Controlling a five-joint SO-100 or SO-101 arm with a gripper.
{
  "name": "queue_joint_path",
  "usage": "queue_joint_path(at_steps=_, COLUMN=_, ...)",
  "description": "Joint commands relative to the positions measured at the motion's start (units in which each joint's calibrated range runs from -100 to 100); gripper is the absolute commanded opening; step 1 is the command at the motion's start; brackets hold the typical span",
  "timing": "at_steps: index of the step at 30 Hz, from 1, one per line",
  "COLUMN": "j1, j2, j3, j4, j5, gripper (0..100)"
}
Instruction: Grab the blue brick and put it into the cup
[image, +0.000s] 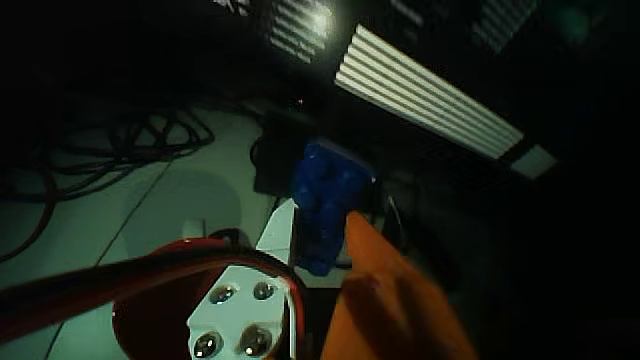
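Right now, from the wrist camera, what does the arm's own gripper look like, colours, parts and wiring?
In the wrist view the gripper has mismatched jaws: one orange and tapering to a point, the other white and flat. A white mounting plate below carries four shiny metal screws. A red and black cable curves across it from the left. No markings are readable in the dim light.

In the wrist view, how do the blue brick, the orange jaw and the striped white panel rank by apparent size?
1. Striped white panel
2. Orange jaw, inflated by nearness to the camera
3. Blue brick, held between the jaws
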Motion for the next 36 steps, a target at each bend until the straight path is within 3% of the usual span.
queue_joint_path(at_steps=1, j1=-3.99, j2=-1.18, j3=-6.16, j4=-0.98, j5=1.46, gripper=0)
queue_joint_path(at_steps=10, j1=-9.02, j2=-3.07, j3=-5.26, j4=7.63, j5=0.77, gripper=0)
queue_joint_path(at_steps=32, j1=-8.03, j2=-8.4, j3=-1.9, j4=21.68, j5=-3.38, gripper=0)
queue_joint_path(at_steps=34, j1=-7.7, j2=-9.95, j3=3.72, j4=18.59, j5=-3.09, gripper=0)
queue_joint_path(at_steps=36, j1=-7.45, j2=-14.42, j3=17.94, j4=7.06, j5=-2.01, gripper=0)
